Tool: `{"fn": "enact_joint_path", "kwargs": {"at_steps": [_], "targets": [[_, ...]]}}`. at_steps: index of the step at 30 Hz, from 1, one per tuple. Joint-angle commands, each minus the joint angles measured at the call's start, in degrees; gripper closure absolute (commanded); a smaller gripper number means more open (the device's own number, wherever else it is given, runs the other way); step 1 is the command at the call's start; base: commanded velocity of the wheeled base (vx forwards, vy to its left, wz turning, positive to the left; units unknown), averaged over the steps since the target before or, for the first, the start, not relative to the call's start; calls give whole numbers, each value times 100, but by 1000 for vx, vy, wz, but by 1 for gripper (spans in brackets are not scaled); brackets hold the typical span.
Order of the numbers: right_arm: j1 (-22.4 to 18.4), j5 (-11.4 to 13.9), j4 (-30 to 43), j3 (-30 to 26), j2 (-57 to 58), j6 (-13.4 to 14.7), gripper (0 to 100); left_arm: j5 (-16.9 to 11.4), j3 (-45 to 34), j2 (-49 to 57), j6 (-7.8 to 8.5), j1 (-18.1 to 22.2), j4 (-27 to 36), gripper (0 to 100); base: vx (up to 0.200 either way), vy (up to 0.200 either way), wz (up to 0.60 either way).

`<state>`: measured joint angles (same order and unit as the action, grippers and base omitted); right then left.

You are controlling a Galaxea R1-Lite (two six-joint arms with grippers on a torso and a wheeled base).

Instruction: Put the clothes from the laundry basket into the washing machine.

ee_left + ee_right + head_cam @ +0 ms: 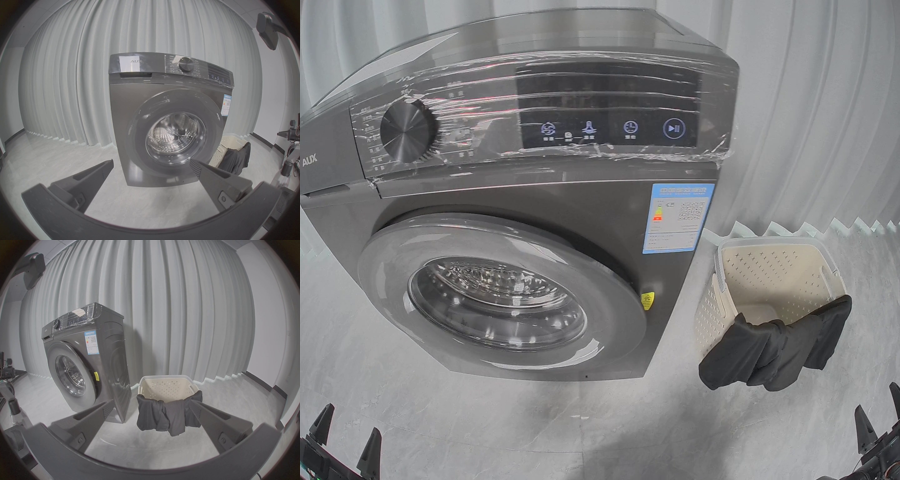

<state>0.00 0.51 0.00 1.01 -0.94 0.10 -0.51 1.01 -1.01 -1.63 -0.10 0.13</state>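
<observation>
We see the washer (pixel 170 93), door (pixel 175 137) shut, beyond our left gripper (pixel 151 162), whose fingers stand spread apart. Beside the washer sits the basket (pixel 229 141), dark clothes (pixel 234 159) draped over its rim.

A staged test room, it seems: pleated white curtains (pixel 187 318) serve as walls above a grey floor (pixel 487 425). The washing machine (pixel 581 206) has plastic wrap (pixel 487 94) over its control panel.

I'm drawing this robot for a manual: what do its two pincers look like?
The left pincer and right pincer match: dark grey, with two tapering wedge-shaped fingers, ribbed inner faces, a round fastener at each base, on a curved dark bracket.
</observation>
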Motion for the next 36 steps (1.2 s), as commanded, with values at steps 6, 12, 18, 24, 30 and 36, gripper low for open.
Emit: {"fn": "enact_joint_path", "kwargs": {"at_steps": [6,12,18,24,30,36], "targets": [[0,2,0,-101,94,-1,0,-2,-92,101,-4,1,-5,0,0,200,0],[0,2,0,-101,94,-1,0,-2,-92,101,-4,1,-5,0,0,200,0],[0,2,0,-101,94,-1,0,16,-92,101,5,10,-5,0,0,167,0],[0,2,0,-101,94,-1,0,16,-92,101,23,10,-13,0,0,0,0],[0,-7,0,-101,94,-1,0,16,-92,101,23,10,-5,0,0,0,0],[0,-7,0,-101,94,8,0,16,-92,101,5,10,-5,0,133,0,0]]}}
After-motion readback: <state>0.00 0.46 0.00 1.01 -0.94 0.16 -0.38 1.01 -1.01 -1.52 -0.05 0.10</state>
